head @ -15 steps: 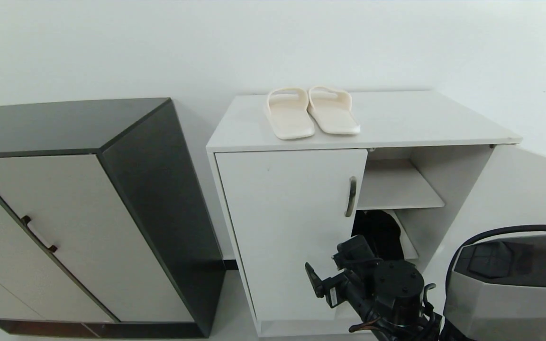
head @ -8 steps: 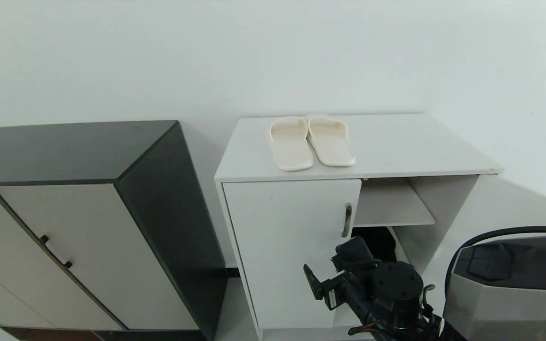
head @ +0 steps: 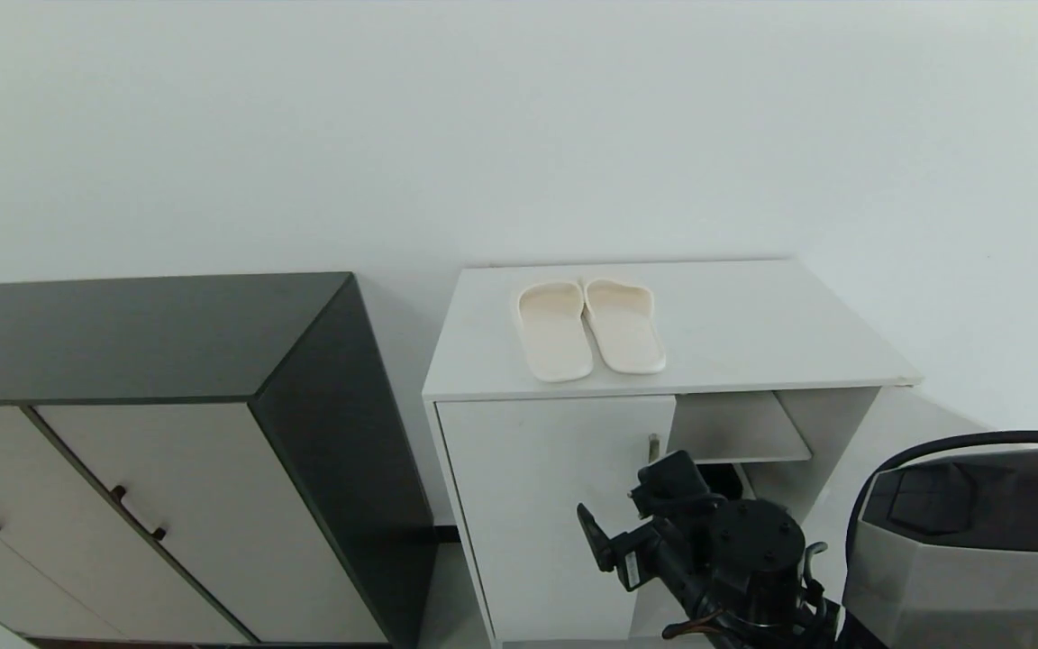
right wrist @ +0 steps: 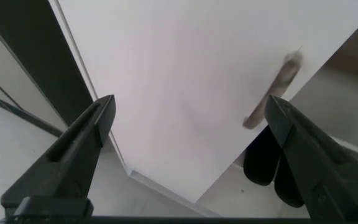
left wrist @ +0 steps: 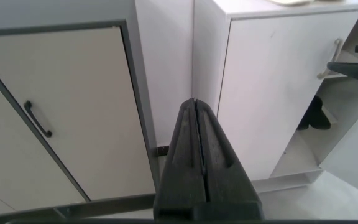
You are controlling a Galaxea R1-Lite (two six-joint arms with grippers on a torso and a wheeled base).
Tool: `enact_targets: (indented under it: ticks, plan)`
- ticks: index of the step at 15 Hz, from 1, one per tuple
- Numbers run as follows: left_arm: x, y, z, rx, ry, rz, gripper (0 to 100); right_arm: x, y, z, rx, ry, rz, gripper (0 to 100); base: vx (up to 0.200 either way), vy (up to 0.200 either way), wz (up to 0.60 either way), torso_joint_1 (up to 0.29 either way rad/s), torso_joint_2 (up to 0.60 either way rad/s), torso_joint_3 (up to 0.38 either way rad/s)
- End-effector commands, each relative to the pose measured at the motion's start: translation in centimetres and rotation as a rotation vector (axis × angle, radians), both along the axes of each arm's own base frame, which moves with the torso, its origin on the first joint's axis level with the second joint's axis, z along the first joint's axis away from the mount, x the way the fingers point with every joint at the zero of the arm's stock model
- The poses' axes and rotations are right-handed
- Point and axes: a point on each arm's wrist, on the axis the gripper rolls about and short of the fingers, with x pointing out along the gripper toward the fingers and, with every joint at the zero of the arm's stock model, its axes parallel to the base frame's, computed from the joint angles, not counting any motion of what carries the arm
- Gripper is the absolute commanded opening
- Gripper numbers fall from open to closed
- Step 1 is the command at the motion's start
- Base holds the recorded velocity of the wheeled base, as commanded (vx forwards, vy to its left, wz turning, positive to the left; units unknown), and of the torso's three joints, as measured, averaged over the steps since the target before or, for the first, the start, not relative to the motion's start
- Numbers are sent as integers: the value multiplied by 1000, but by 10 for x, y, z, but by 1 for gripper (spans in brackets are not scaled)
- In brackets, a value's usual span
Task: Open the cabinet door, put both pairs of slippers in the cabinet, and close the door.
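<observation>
A cream pair of slippers lies on top of the white cabinet. The cabinet's left door is closed, and its metal handle is at the door's right edge. The right half stands open with a shelf. A black pair of slippers sits low inside it. My right gripper is open in front of the door, near the handle, touching nothing. My left gripper is shut and empty, low before the gap between the two cabinets.
A dark cabinet with pale doors and black handles stands left of the white one, a narrow gap between them. A white wall runs behind both. Bare floor lies in front of the white cabinet.
The whole head picture has shifted: both cabinets sit lower and smaller in it, so the camera moved. The right arm holds the same spot in the picture, and the slippers lie as before.
</observation>
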Motion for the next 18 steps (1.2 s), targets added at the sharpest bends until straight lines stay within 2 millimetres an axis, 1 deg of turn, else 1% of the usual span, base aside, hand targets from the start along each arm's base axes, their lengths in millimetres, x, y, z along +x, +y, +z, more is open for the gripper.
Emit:
enact_targets:
  ticks: [1,4,7,8,9,10,11,12,14,15,17,18]
  plan:
    - [0,0,0,0,0,-1,0,-3,0,-2,-9,7,9,100,0,0,0,266,-593,-339]
    - [0,0,0,0,0,-1,0,-9,2,-4,-16,17,49,100,0,0,0,219,-509,-263]
    - [0,0,0,0,0,-1,0,-9,3,-2,-25,6,41,100,0,0,0,15,-27,-17]
    - [0,0,0,0,0,-1,0,-15,6,5,-24,-18,62,100,0,0,0,0,0,0]
    - [0,0,0,0,0,-1,0,-18,9,17,4,-45,74,100,0,0,0,0,0,0]
    - [0,0,0,1,0,-1,0,-20,11,31,-3,-50,82,100,0,0,0,0,0,0]
    - [0,0,0,1,0,-1,0,-21,11,39,-15,-41,81,100,0,0,0,0,0,0]
    - [0,0,0,1,0,-1,0,-27,13,63,-19,-2,89,100,0,0,0,0,0,0]
    - [0,0,0,0,0,-1,0,-37,24,94,72,97,72,100,0,0,0,0,0,0]
    - [0,0,0,1,0,-1,0,-38,32,107,97,148,11,100,0,0,0,0,0,0]
    - [0,0,0,1,0,-1,0,-32,44,128,155,179,-102,100,0,0,0,0,0,0]
    - [0,0,0,0,0,-1,0,-26,49,132,173,180,-139,100,0,0,0,0,0,0]
